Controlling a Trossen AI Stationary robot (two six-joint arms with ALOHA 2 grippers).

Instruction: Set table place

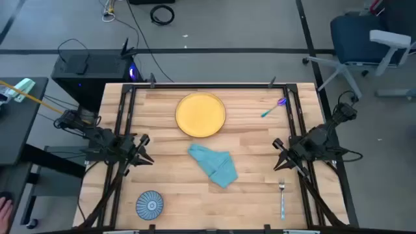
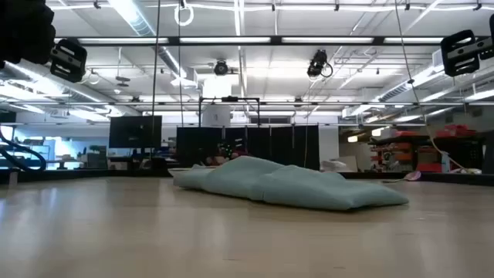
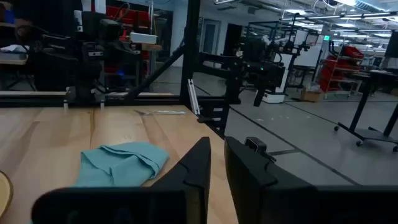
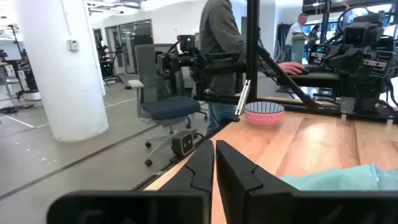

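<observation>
On the light wooden table (image 1: 253, 140) a yellow plate (image 1: 200, 114) lies at the far middle. A crumpled teal napkin (image 1: 213, 164) lies at the centre and shows in the low view (image 2: 285, 185). A patterned bowl (image 1: 150, 204) stands near the front left and a fork (image 1: 282, 198) lies at the front right. A purple-and-teal spoon (image 1: 274, 108) lies at the far right. My left gripper (image 1: 144, 149) hovers slightly open at the left side and my right gripper (image 1: 278, 156) hovers shut at the right side. Both point toward the napkin and both are empty.
A black rail frame (image 1: 201, 85) edges the table. A dark side desk (image 1: 19, 117) stands off the left side and an office chair (image 1: 364, 39) at the far right. A person (image 4: 221, 37) stands beyond the table in the right wrist view.
</observation>
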